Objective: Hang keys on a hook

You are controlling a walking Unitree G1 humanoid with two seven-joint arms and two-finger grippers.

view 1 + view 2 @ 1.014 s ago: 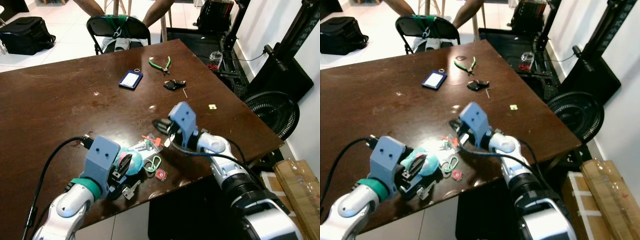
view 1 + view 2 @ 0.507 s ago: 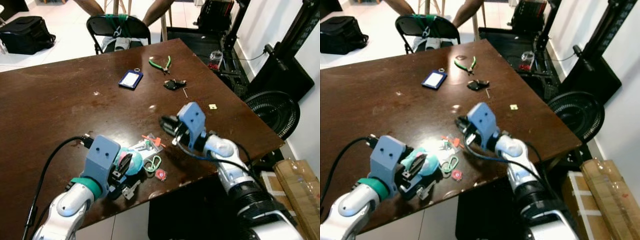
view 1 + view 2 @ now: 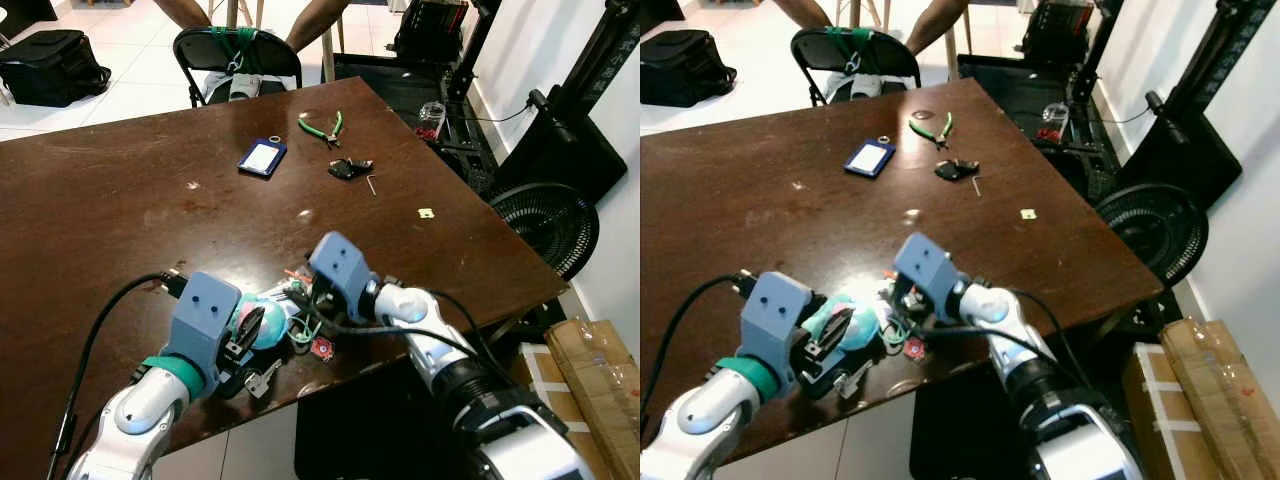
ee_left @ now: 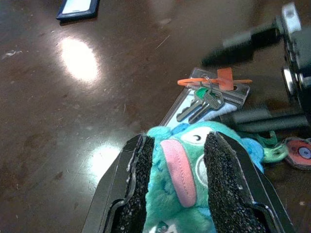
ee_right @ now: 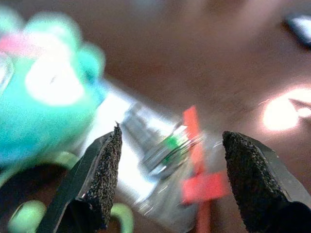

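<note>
My right gripper (image 5: 170, 179) has its fingers spread wide, poised over the keys (image 4: 201, 102) without touching them. The keys lie flat on a silver card (image 4: 194, 99) on the brown table (image 3: 120, 200), tied with an orange tag (image 4: 224, 78). My left gripper (image 4: 175, 189) is clamped on a teal plush toy (image 4: 187, 160) just beside them.

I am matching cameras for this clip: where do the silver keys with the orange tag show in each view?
Left eye view: keys at the near table edge, just ahead of the right gripper.
Right eye view: keys between both grippers.
Left wrist view: keys beyond the teal plush toy held by the left gripper.
Right wrist view: keys, blurred, between the open fingers.
Shared landmark: the teal plush toy.
</note>
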